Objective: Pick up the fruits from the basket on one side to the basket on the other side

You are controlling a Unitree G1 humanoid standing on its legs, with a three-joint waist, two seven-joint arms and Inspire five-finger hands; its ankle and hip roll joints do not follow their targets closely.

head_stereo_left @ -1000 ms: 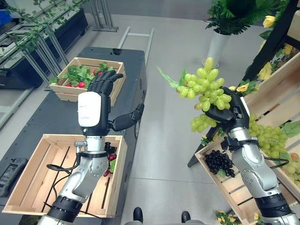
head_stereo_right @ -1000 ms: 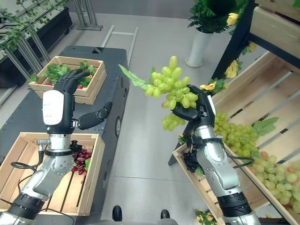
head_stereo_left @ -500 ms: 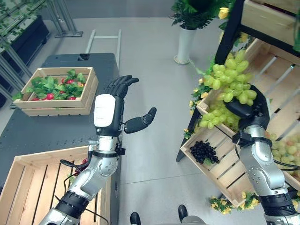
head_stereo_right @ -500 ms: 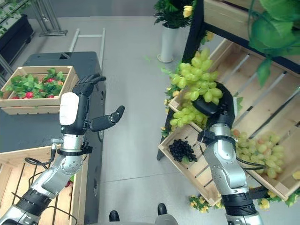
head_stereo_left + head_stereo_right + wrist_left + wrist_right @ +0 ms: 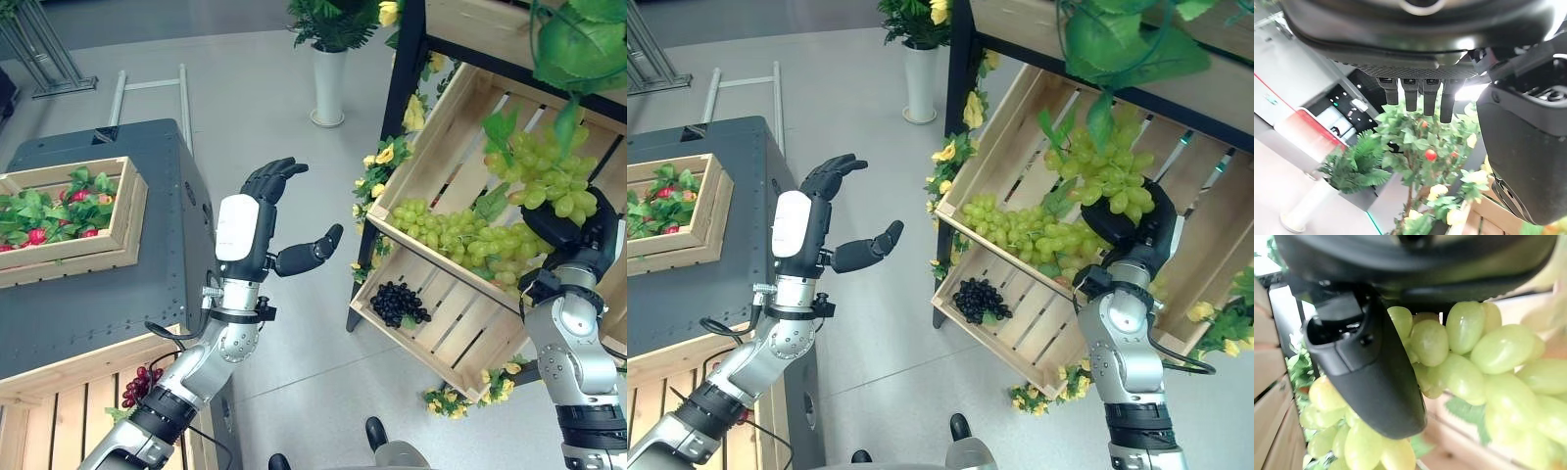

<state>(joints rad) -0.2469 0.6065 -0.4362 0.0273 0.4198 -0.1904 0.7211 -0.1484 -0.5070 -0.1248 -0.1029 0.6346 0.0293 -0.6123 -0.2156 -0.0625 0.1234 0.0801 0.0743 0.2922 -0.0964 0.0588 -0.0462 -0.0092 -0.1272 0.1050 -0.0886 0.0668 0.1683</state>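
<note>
Right hand (image 5: 578,230) gripping green grapes (image 5: 544,176), left hand (image 5: 257,220) raised, fingers spread

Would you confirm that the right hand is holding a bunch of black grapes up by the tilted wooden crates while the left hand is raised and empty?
Not quite: the bunch of grapes in the right hand is green, as the left eye view shows. The black grapes lie in the lower crate. The left hand is indeed raised and empty.

The left hand (image 5: 247,227) is raised up in the middle of the scene, palm turned to the right, fingers straight and a little spread, thumb standing out to the right. The right hand (image 5: 576,227) is lifted at the right side, fingers curled around a bunch of green grapes (image 5: 542,178).
</note>
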